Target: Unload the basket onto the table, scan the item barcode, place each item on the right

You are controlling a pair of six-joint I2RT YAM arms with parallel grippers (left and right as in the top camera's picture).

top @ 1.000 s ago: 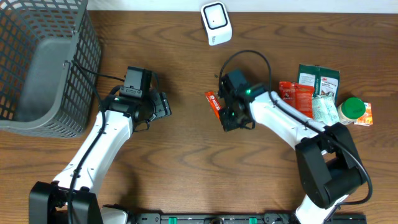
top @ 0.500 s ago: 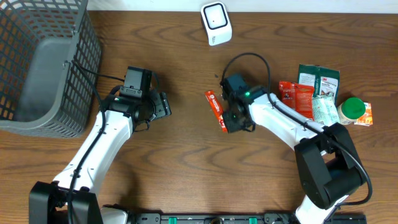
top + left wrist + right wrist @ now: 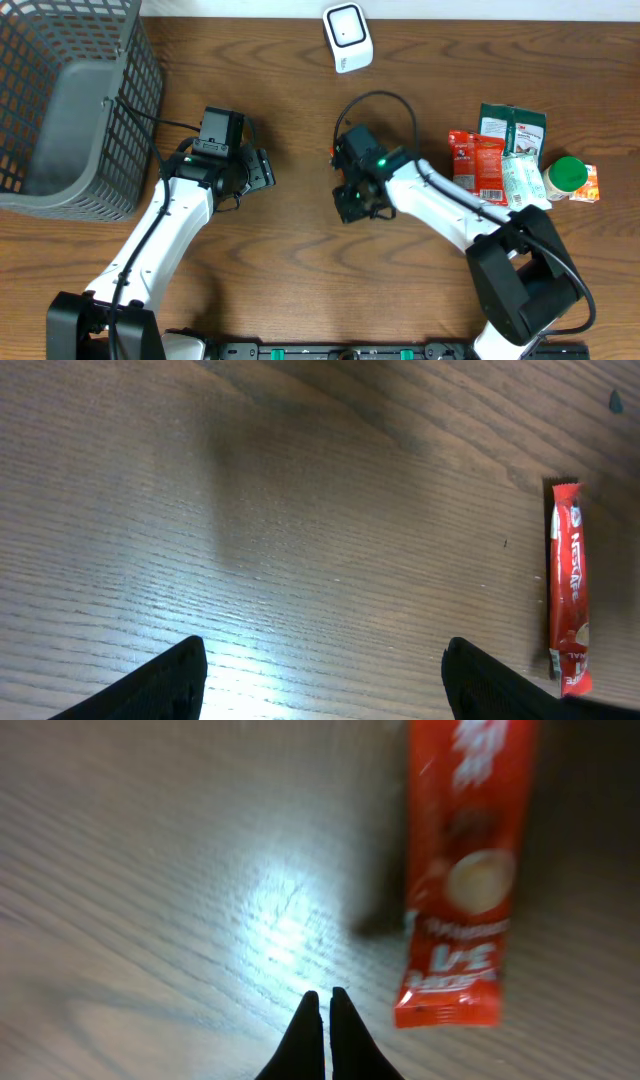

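In the middle of the wooden surface (image 3: 285,265) lies the red stick packet (image 3: 465,870) — flat on the wood, nothing holding it. From overhead the right arm covers nearly all of it; only a sliver of red shows at the arm's far edge. The right claw (image 3: 324,995) is pressed together, its two black tips meeting in a point just beside the packet's lower end, with a little bare wood between them and the wrapper. Whether the tips touch the wood I cannot tell.

The left claw (image 3: 322,652) is spread wide and holds nothing, hovering over bare wood; its own camera catches the packet off near the right edge of the view, well apart from its fingers (image 3: 160,680).

The white scanner (image 3: 347,37) stands at the far edge of the surface, apart from the packet. A grey wire basket (image 3: 60,110) sits at the left — and on the right, a red pouch (image 3: 476,162), a green pack (image 3: 512,125) and a green-lidded bottle (image 3: 567,175) cluster together.
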